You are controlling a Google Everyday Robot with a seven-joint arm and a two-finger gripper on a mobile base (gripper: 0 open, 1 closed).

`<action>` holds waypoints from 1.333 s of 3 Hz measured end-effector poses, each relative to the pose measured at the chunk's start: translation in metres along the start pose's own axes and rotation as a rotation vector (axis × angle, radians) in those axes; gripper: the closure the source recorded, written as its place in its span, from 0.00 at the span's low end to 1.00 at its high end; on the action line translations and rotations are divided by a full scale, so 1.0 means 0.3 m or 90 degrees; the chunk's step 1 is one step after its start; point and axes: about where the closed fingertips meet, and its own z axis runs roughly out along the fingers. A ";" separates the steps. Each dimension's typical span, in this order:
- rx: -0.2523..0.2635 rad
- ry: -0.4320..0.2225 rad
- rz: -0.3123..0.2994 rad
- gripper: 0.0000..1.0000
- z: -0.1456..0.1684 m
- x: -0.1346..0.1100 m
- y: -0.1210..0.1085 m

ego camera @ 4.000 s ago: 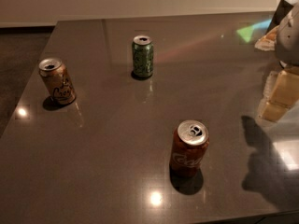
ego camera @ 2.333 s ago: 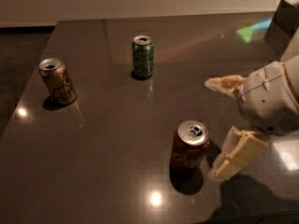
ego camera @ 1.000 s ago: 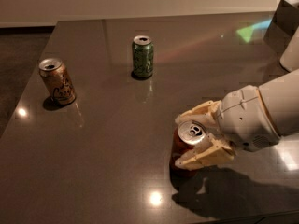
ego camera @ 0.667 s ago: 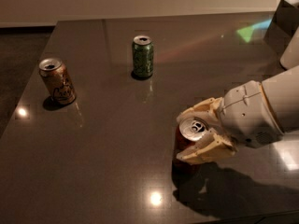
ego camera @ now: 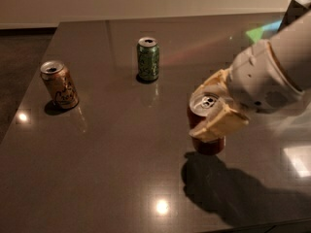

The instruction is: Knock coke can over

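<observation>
Camera view, from the gripper (ego camera: 200, 111) outward: low over the right half of the table (ego camera: 116, 149), pale fingers (ego camera: 221, 123) closed in from the right on either side of the coke can (ego camera: 210, 142), one behind its silver top, the other lying across its red front, apparently clamped on it rather than merely beside it. Seconds ago spread wide and off to the right; now wrapped round the can. Can now tilted somewhat, base swung to the right, and higher in view than a moment ago, red base at the far edge of a dark shadow: either lifted a little or dragged farther back, impossible to tell whether touching the tabletop. Behind the fingers, thick grey-white arm (ego camera: 282, 57) reaching in from the far right. Farther off and well apart, green can (ego camera: 147, 58) at far centre, tan-orange can (ego camera: 59, 84) at the left, both upright and unmoved. Meaning for the task: contact made, knock not yet done; probably needs a sideways tip, or a release off balance, to end lying down.
</observation>
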 end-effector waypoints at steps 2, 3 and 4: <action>-0.029 0.197 -0.028 1.00 0.048 0.008 -0.086; -0.043 0.265 -0.033 0.86 0.088 0.053 -0.115; -0.060 0.317 -0.035 0.55 0.131 0.097 -0.137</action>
